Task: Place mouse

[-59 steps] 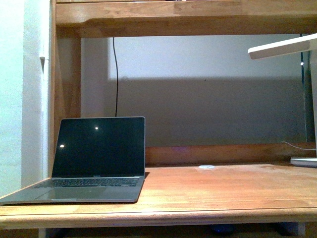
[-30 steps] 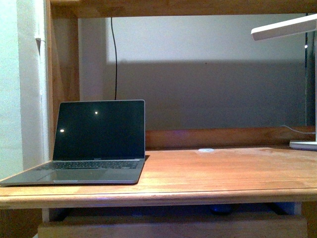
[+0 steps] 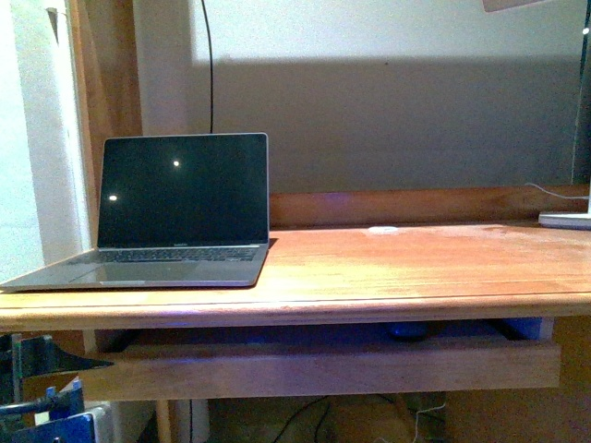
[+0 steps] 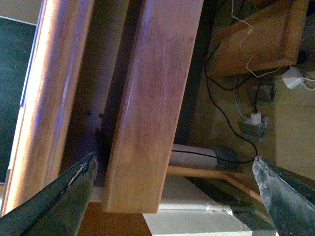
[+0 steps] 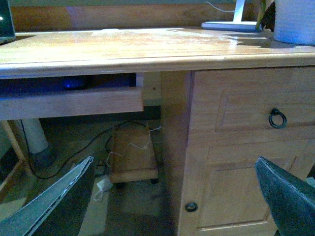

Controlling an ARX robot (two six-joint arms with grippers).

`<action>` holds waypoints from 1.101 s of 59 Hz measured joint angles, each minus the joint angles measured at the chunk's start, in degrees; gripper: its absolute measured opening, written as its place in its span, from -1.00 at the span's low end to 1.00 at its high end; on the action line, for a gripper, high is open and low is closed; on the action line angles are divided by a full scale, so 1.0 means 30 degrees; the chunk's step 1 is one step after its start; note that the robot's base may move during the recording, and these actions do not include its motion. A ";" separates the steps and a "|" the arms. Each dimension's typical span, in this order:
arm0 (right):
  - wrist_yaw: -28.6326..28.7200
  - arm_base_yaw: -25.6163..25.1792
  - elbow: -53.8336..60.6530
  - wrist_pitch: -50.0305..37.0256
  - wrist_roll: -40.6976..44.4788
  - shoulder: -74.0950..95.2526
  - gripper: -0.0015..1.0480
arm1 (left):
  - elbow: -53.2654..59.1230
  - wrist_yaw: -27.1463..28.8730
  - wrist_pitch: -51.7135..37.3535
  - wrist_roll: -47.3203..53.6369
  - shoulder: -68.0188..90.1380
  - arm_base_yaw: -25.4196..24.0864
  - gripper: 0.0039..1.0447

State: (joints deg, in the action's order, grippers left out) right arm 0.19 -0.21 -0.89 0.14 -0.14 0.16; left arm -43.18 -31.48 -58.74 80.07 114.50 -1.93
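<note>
Item: mouse (image 5: 74, 82), dim, on pull-out tray (image 5: 69, 103) beneath desktop (image 5: 123, 44), well ahead of right gripper (image 5: 173, 162), untouched. Right gripper and left gripper (image 4: 173, 157): spread wide, empty. Done: nothing. Outstanding: grasp, lift, placement.

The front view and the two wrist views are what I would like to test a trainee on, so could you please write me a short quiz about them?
1. True or false: the open grey laptop with the dark screen stands on the right half of the wooden desk top.
2. Where does the small dark grey oval mouse lie? A: on the laptop's keyboard. B: in the pull-out wooden tray under the desk top. C: on the desk top.
3. Are the left pincer and the right pincer open or shut?
Key: 1 false, it stands on the left; 2 B; 3 open, both empty.
</note>
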 joint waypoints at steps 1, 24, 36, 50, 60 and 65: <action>0.0000 0.0000 0.0000 0.0000 0.0000 0.0000 0.86 | -0.0364 -0.0036 0.0131 0.0182 0.0197 0.0015 0.86; 0.0000 0.0000 0.0000 0.0000 -0.0007 0.0000 0.86 | -0.3869 -0.0168 0.1800 0.2652 0.2477 -0.0117 0.86; 0.0000 0.0000 0.0000 0.0000 -0.0007 0.0000 0.86 | -0.5020 -0.0452 0.2251 0.3971 0.3264 -0.0328 0.86; 0.0000 0.0000 0.0000 0.0000 -0.0007 0.0000 0.86 | -0.5967 -0.0066 0.3315 0.4823 0.3767 -0.0415 0.86; 0.0000 0.0000 0.0000 0.0000 -0.0007 0.0000 0.86 | -0.5894 0.0561 0.5741 0.3818 0.3031 -0.0153 0.86; 0.0000 0.0000 0.0000 0.0000 -0.0007 0.0000 0.86 | -0.5654 0.1042 0.7497 0.2943 0.2259 0.0138 0.86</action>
State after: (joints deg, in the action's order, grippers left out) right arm 0.19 -0.21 -0.89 0.14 -0.16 0.16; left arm -60.14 -28.36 -36.25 88.90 121.27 -1.52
